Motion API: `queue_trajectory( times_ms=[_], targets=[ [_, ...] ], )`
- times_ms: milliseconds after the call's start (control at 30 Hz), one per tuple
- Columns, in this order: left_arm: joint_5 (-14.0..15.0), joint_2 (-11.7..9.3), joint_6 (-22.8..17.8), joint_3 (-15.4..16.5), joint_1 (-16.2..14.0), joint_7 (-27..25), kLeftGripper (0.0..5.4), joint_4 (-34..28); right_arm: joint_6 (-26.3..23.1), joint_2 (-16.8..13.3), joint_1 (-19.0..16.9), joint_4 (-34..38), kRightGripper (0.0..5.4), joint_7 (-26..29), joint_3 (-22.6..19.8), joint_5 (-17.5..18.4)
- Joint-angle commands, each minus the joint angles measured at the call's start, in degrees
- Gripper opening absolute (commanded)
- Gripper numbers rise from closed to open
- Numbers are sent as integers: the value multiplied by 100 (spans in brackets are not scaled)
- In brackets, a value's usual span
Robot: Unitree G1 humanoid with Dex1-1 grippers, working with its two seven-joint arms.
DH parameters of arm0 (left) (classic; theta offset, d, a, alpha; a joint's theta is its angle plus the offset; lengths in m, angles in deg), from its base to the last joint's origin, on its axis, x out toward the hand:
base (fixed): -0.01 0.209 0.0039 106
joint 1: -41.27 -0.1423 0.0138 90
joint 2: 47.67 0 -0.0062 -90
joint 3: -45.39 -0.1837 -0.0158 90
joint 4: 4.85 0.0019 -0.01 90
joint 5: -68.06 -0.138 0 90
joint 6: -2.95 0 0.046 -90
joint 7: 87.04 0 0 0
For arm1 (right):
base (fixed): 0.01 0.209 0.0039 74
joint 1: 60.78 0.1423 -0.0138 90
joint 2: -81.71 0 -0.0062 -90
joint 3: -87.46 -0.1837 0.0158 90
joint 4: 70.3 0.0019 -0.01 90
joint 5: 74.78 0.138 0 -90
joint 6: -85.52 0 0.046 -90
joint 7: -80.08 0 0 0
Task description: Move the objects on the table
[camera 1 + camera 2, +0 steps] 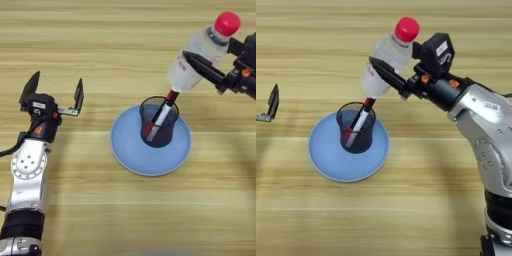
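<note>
On the left of the wooden table, the left gripper hovers with its two black fingers spread wide apart and nothing between them, well clear of everything else.

Toward the middle lies a round light-blue plate. A dark see-through cup stands upright on it, a little toward the far side of the plate. Inside the cup a red-and-black marker leans at a slant, its lower end at the cup's bottom and its upper end poking out over the rim toward the right.

Above and to the right of the cup, the right gripper is clamped on a small clear bottle with a red cap. One black finger crosses the front of the bottle's body. The bottle is lifted off the table and tilted, cap pointing up and to the right, base down near the marker's top end. Whether they touch is not clear. The bottle looks empty.
</note>
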Motion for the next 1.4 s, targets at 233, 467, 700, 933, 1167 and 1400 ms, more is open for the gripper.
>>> queue_trajectory(
  times_ms=[233, 467, 700, 933, 1167, 1400],
  targets=[
    [33, -28, 37, 1, 63, -17, 540, 33, 181, -589, -326, -509, 325, 36, -674, -152],
    [58, -49, 25, 14, 64, -45, 540, 29, 509, -532, -962, -968, 325, 107, -417, -529],
    [90, -74, 31, 40, 59, -79, 540, 26, 1116, -453, -1261, -1813, 325, 130, -30, -1175],
    [110, -76, 21, 43, 47, -104, 540, 9, 1500, -380, -1331, -2358, 325, 178, 134, -1491],
    [131, -86, 25, 38, 51, -114, 540, 16, 1696, -283, -1352, -2550, 325, 154, 192, -1586],
    [143, -91, 27, 28, 55, -119, 540, 21, 1769, -194, -1400, -2529, 378, 155, 194, -1616]
  ],
)
